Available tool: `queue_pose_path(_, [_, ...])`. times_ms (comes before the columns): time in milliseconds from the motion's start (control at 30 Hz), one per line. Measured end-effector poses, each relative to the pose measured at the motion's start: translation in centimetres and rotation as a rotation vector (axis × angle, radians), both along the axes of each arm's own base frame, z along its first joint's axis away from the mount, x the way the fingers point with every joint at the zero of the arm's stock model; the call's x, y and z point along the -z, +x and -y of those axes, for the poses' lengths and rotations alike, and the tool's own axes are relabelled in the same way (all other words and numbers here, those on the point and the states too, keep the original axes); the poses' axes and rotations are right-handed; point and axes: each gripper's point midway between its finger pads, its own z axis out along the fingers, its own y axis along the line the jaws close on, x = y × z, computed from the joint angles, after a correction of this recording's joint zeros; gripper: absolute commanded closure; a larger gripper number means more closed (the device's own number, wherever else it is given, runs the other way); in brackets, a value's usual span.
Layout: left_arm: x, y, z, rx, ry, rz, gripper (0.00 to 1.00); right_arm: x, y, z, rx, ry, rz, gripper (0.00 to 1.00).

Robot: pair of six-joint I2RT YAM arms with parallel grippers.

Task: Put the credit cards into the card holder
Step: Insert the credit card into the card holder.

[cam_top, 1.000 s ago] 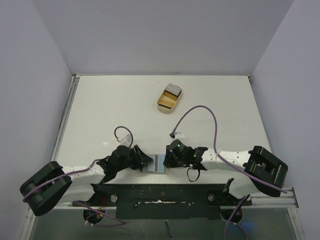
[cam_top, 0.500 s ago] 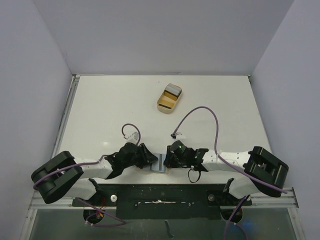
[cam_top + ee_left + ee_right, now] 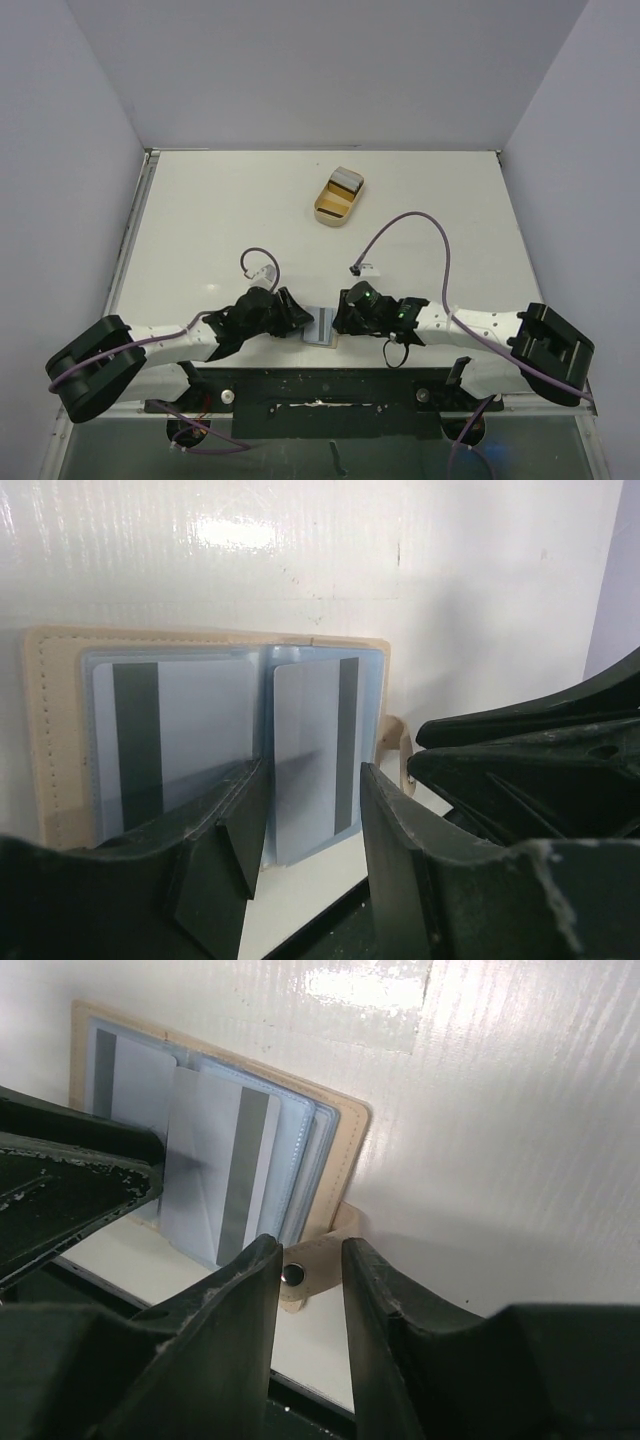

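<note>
Operator, your card holder (image 3: pixel 45 730) lies open and flat on the surface (image 3: pixel 220 220), right at the near edge between the two wrists. From above, both grippers cover most of it, and only a narrow grey-blue strip shows.

On the holder's left page, a grey-white striped card (image 3: pixel 170 740) sits inside a clear sleeve. A finger hides its lower part. On the right page, a second card (image 3: pixel 310 760), also pale with a dark stripe, lies skewed across the sleeves and overhangs the holder's near edge. Whether its far end is inside a sleeve cannot be made out.

Your left gripper (image 3: pixel 312 770) stands at the holder's left side. Its jaws are spread and frame the second card in the wrist view, with no visible hold on it. Whether a fingertip touches the card's edge cannot be told.

Your right gripper (image 3: pixel 310 1245) stands at the holder's right side with its jaws narrowly apart, straddling the strap tab (image 3: pixel 325 1235). The snap button (image 3: pixel 293 1274) shows in the gap. I cannot tell whether the jaws press on the tab.

Well beyond the holder sits a tan tray (image 3: pixel 325 210) holding further cards (image 3: pixel 346 182), too small to count.
</note>
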Motion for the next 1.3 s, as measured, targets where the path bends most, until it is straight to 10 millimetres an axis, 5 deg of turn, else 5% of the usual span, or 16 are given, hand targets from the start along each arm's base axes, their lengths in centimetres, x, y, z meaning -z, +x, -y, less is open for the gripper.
queue_pose_path(200, [0.7,-0.1,0.0,0.012,0.02,-0.007,0.61,0.7,0.0,0.3,0.004,-0.023,-0.008,0.74])
queue_pose_path(400, [1.1,-0.1,0.6,0.034,0.009,-0.008,0.77,1.8,0.0,0.0,-0.005,-0.036,-0.021,0.78])
queue_pose_path(567, [1.2,0.0,0.7,0.051,0.028,0.003,0.78,1.9,0.1,-0.2,-0.027,-0.042,-0.014,0.78])
queue_pose_path(933, [0.6,0.3,-0.8,0.044,0.146,0.047,0.62,1.8,1.2,-2.6,-0.097,-0.003,0.041,0.77])
queue_pose_path(1300, [0.2,0.0,-2.4,0.001,0.164,0.039,0.58,1.7,2.1,-4.5,-0.15,0.003,0.063,0.77])
